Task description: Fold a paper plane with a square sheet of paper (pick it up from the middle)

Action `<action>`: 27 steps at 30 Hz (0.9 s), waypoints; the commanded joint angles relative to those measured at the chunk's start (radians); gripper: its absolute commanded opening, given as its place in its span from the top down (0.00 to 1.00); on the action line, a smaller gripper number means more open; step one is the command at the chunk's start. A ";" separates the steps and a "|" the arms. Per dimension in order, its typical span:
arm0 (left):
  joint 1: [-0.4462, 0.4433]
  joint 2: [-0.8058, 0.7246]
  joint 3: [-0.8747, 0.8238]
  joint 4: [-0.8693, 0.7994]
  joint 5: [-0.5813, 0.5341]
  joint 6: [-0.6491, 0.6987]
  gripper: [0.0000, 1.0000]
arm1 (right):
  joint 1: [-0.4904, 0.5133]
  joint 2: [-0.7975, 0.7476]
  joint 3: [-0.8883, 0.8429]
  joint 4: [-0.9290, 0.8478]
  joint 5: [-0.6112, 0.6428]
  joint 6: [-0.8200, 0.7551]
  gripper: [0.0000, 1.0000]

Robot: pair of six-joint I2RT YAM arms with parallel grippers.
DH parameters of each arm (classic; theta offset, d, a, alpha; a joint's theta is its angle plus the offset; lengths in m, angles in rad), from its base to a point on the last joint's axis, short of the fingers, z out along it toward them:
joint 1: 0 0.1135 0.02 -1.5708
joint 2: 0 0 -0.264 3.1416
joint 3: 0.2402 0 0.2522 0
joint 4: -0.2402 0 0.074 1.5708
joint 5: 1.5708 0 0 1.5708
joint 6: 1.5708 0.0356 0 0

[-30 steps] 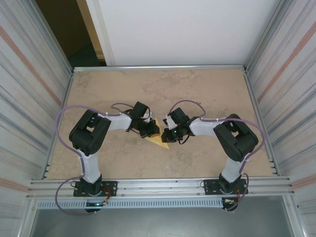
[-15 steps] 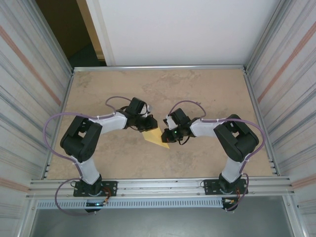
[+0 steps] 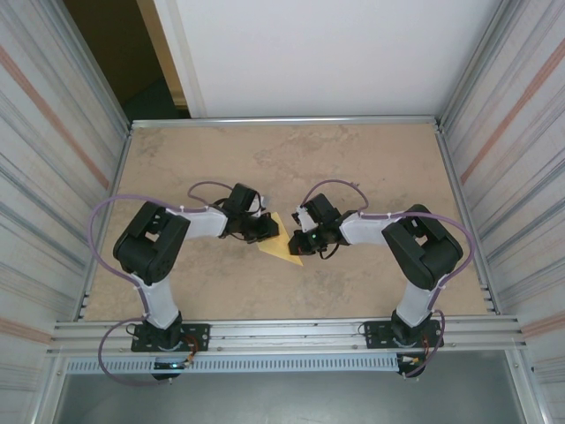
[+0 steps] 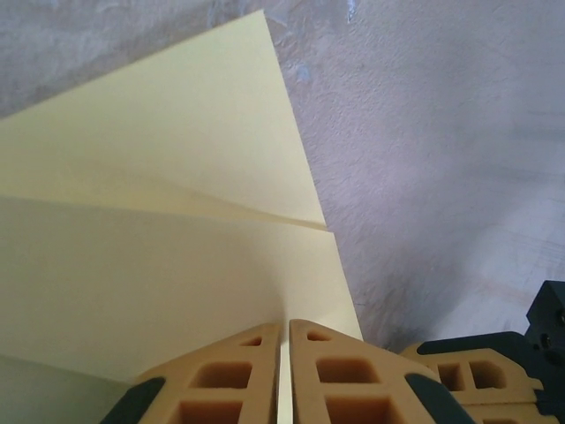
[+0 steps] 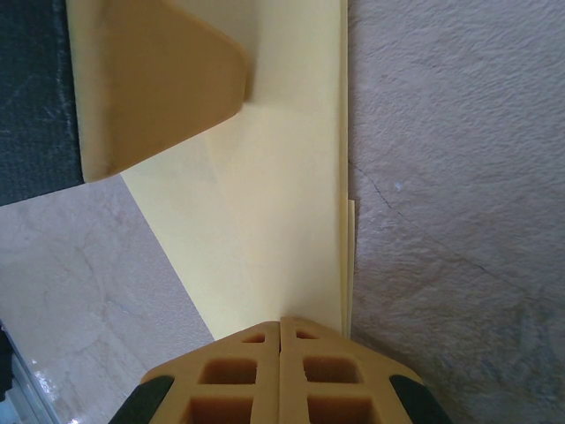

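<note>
The square sheet of paper (image 3: 285, 246) is a pale-yellow folded pointed shape lying mid-table between both grippers. My left gripper (image 3: 268, 230) sits at its left edge. In the left wrist view the jaws (image 4: 285, 329) are nearly closed with a thin strip of the paper (image 4: 159, 265) between them, and a fold line crosses the sheet above. My right gripper (image 3: 301, 240) is at the right edge. Its fingertips (image 5: 281, 322) are shut tight together, resting on the flat paper (image 5: 265, 221) beside a layered edge. One tan left finger (image 5: 150, 79) rests on the sheet's far end.
The beige stone-patterned table (image 3: 353, 168) is bounded by ribbed metal walls on the left (image 3: 53, 177) and right (image 3: 512, 177) and a white panel behind. An aluminium rail (image 3: 282, 331) runs along the near edge by the arm bases.
The left arm's elbow swung out to the left and partly back. Its gripper shifted slightly along the paper's left edge. The right arm stayed put.
</note>
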 commanded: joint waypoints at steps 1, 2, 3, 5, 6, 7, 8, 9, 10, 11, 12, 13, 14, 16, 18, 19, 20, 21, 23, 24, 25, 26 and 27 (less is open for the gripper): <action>0.005 0.022 0.009 -0.012 -0.044 0.019 0.88 | 0.000 0.071 -0.038 -0.109 0.090 0.014 0.99; 0.006 0.024 0.011 -0.027 -0.066 0.021 0.88 | 0.001 0.073 -0.036 -0.120 0.095 0.009 0.99; 0.005 0.026 0.012 -0.038 -0.084 0.029 0.88 | 0.002 0.076 -0.033 -0.132 0.104 0.001 0.99; 0.006 0.030 0.019 -0.069 -0.116 0.048 0.88 | 0.002 0.080 -0.039 -0.155 0.117 -0.015 0.99; 0.005 0.033 0.021 -0.085 -0.131 0.058 0.88 | 0.001 0.081 -0.042 -0.165 0.122 -0.022 0.99; 0.007 0.034 0.023 -0.098 -0.144 0.071 0.88 | 0.002 0.085 -0.047 -0.176 0.127 -0.029 0.99; 0.007 0.035 0.025 -0.110 -0.156 0.079 0.88 | 0.002 0.086 -0.049 -0.182 0.128 -0.033 0.99; 0.010 0.037 0.031 -0.123 -0.164 0.088 0.88 | 0.002 0.087 -0.051 -0.190 0.128 -0.036 0.99; 0.015 0.039 0.033 -0.129 -0.164 0.097 0.88 | 0.002 0.091 -0.056 -0.192 0.128 -0.037 0.99; 0.021 0.041 0.036 -0.135 -0.165 0.104 0.88 | 0.001 0.093 -0.059 -0.195 0.127 -0.036 0.99; 0.030 0.041 0.040 -0.143 -0.167 0.115 0.88 | 0.001 0.097 -0.061 -0.198 0.125 -0.036 0.99; 0.041 0.041 0.044 -0.148 -0.167 0.127 0.88 | 0.002 0.100 -0.063 -0.199 0.125 -0.033 0.99; 0.049 0.043 0.048 -0.152 -0.163 0.137 0.87 | 0.002 0.102 -0.067 -0.200 0.127 -0.031 0.99; 0.086 0.052 0.057 -0.150 -0.122 0.160 0.87 | 0.002 0.109 -0.070 -0.203 0.133 -0.029 0.99; 0.128 0.065 0.060 -0.133 -0.062 0.168 0.87 | 0.002 0.121 -0.074 -0.201 0.143 -0.028 1.00; 0.148 0.072 0.063 -0.128 -0.037 0.172 0.87 | 0.002 0.128 -0.073 -0.202 0.148 -0.027 1.00; 0.164 0.078 0.069 -0.129 -0.023 0.179 0.87 | 0.001 0.135 -0.074 -0.201 0.151 -0.025 1.00; 0.179 0.083 0.078 -0.139 -0.021 0.189 0.87 | 0.002 0.142 -0.076 -0.197 0.150 -0.021 1.00; 0.203 0.089 0.096 -0.163 -0.035 0.214 0.87 | 0.002 0.145 -0.080 -0.185 0.147 -0.011 1.00; 0.215 0.094 0.107 -0.176 -0.041 0.224 0.87 | 0.004 0.145 -0.083 -0.179 0.145 -0.008 1.00; 0.227 0.099 0.118 -0.186 -0.045 0.232 0.87 | 0.003 0.145 -0.082 -0.175 0.144 -0.005 1.00; 0.237 0.103 0.130 -0.195 -0.045 0.237 0.87 | 0.003 0.144 -0.085 -0.173 0.145 -0.001 1.00; 0.247 0.107 0.143 -0.208 -0.047 0.244 0.87 | 0.003 0.142 -0.083 -0.172 0.144 0.000 1.00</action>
